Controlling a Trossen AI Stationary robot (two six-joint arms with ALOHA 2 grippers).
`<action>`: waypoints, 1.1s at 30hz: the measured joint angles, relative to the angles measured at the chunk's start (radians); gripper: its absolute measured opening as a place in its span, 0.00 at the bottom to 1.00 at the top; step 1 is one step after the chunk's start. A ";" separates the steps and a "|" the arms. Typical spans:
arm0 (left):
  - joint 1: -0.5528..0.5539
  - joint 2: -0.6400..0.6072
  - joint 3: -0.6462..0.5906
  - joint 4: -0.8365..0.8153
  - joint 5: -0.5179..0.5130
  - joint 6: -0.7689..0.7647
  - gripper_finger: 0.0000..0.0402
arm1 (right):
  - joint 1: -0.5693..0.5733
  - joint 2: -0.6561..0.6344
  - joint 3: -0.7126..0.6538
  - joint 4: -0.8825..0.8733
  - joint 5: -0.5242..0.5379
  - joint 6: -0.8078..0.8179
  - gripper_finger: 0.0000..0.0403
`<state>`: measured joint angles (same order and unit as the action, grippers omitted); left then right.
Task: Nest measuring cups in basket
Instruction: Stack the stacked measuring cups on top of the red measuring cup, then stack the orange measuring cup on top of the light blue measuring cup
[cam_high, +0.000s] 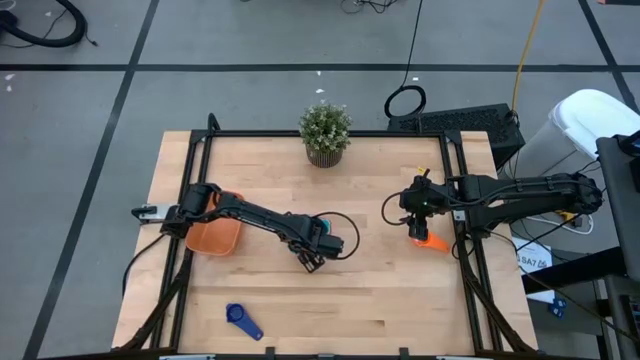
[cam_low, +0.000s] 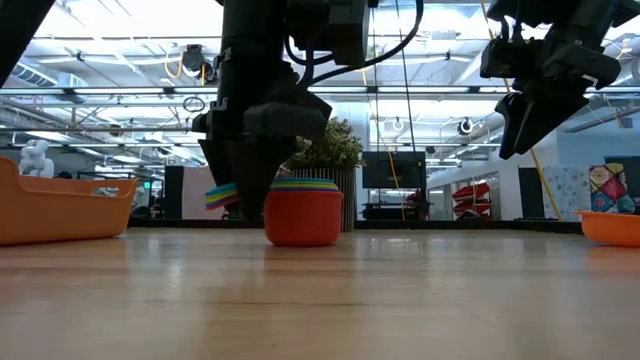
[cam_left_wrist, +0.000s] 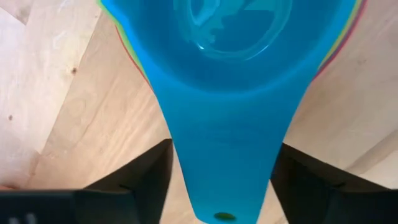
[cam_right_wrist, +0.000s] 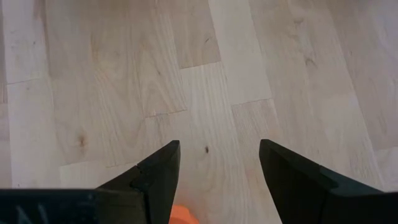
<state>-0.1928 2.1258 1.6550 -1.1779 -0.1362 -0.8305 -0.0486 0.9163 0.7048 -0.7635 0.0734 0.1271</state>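
Low view shows the stack (cam_low: 303, 214) of cups on the table right of the basket (cam_low: 62, 208), left gripper (cam_left_wrist: 221, 180) fingers spread astride its handle, right gripper (cam_right_wrist: 219, 165) open above the orange cup (cam_high: 432, 241); closing off-centre could topple the stack.

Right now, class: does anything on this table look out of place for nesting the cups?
Yes. A dark blue cup lies alone near the table's front edge, and an orange cup under the right gripper, both apart from the stack.
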 joint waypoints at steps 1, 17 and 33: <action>0.000 0.000 0.004 0.000 0.001 0.000 0.65 | 0.000 0.000 0.000 0.000 0.000 0.000 0.53; -0.015 -0.001 0.148 -0.170 -0.083 0.017 0.84 | -0.032 0.000 0.000 -0.004 0.037 0.003 0.53; -0.287 -0.003 0.435 -0.070 -0.693 0.133 0.85 | -0.035 0.036 0.114 -0.193 0.061 -0.042 0.53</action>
<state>-0.4799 2.1223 2.0895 -1.2480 -0.8295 -0.6978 -0.0834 0.9526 0.8192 -0.9567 0.1341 0.0853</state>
